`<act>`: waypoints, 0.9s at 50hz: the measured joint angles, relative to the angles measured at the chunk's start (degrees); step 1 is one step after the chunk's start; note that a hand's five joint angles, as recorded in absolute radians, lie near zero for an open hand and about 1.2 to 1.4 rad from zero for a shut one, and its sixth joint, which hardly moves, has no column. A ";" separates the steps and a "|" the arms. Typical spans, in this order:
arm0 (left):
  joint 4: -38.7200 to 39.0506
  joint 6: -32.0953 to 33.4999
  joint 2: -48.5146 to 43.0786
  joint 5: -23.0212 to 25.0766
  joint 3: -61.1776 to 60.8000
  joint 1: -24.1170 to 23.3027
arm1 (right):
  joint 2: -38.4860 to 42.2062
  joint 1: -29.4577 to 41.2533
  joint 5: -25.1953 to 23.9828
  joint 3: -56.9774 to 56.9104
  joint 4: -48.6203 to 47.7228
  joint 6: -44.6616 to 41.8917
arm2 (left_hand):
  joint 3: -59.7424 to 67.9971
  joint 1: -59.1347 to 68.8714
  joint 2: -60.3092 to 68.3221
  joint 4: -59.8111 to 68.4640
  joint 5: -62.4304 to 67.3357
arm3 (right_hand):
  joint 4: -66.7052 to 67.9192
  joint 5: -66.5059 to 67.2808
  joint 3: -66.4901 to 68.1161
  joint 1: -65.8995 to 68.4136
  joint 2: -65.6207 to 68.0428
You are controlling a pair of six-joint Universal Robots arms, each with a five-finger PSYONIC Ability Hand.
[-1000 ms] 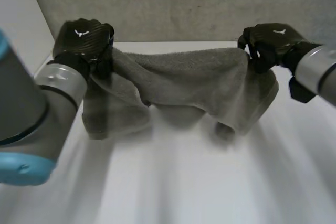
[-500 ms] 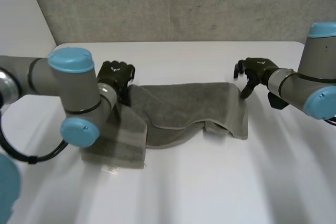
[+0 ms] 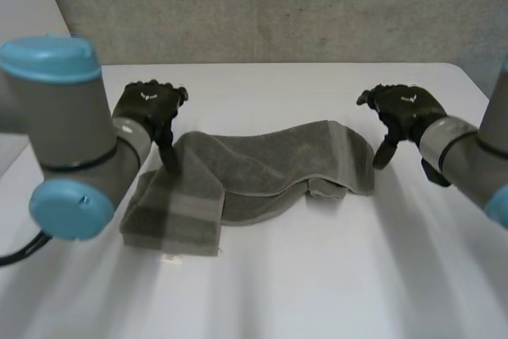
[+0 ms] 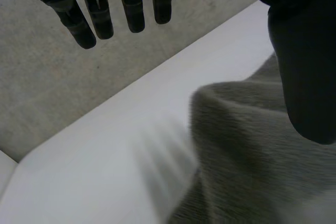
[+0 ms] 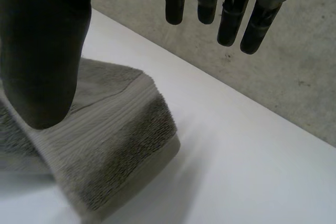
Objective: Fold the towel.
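1. Head view: the left hand [image 3: 149, 110] hangs at left-centre of the frame with its back up. Its fingers are straight, pointing toward the wall and holding nothing. The lowest fingertip reaches the upper-left edge of the towel [image 3: 270, 166] (contact is hard to judge). The left arm [image 3: 67, 140] takes up the frame's left side.
2. Same view: the right hand [image 3: 403, 109] sits at right-centre, also slack and empty, just beside the towel's right end and apart from it.
3. The towel lies rumpled mid-frame on the table [image 3: 317, 283], with its long axis running left to right. Its left end is a flat pad toward the lower left.
4. Left wrist view: straight fingers [image 4: 134, 9] stand well apart from the thumb [image 4: 304, 77]. The thumb hangs over a raised fold of towel, and the fingertips are out over bare table toward the wall [image 4: 42, 87].
5. Right wrist view: the towel's end is doubled over, with a woven band along its edge. It lies beneath the thumb, and the fingers are spread above bare table.
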 measured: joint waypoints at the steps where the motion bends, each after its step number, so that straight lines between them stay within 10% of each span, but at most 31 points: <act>1: 0.92 -0.83 1.10 0.00 -2.02 -0.53 | -0.76 0.17 0.03 2.09 -1.73 -0.27 | 0.00 0.00 0.00 0.01 0.01 | 0.24 0.61 0.41 0.48 0.00; 45: 20.28 -6.30 -13.68 -8.73 -4.79 -9.39 | 13.09 6.66 2.57 7.21 -23.12 0.35 | -0.05 0.00 0.00 0.01 -0.01 | 21.42 22.53 22.08 21.48 21.62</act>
